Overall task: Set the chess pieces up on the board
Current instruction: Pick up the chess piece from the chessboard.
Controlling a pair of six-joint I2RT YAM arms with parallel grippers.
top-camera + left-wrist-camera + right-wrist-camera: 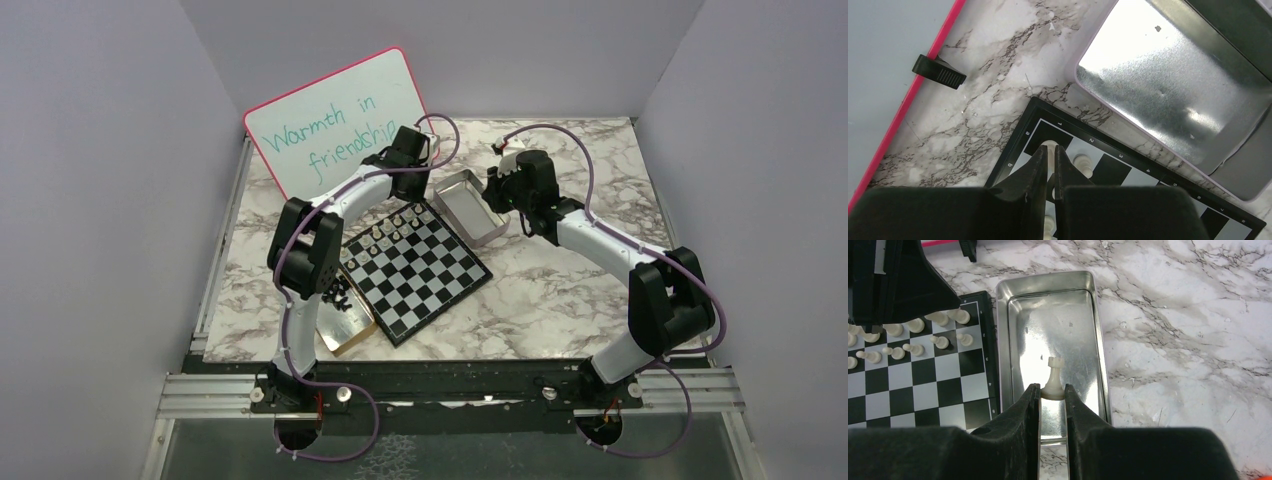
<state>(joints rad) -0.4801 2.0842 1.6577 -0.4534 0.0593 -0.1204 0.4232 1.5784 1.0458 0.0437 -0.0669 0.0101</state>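
Right wrist view: right gripper (1052, 390) clamps one cream rook (1054, 372) by its base, over one silver tin (1099, 340). Second unit, left gripper (1049, 150), nearly closed at board (1015, 141) corner; hold indeterminate.

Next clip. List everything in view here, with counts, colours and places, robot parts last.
chessboard: one, black and white chequers, mid-table, set cornerwise.
white pieces: about a dozen showing, cream, two rows along the board's far-left edge.
black pieces: a heap, uncounted, in the gold tin.
gold tin: one, off the board's left corner.
silver tin: one, open, right of the board's far corner.
white rook: one, cream, upright over the silver tin.
whiteboard: one, pink rim, teal writing, far left.
table: one, marbled white.
left gripper: black fingers nearly together over the board's corner; grip unclear.
right gripper: black, shut on the white rook.
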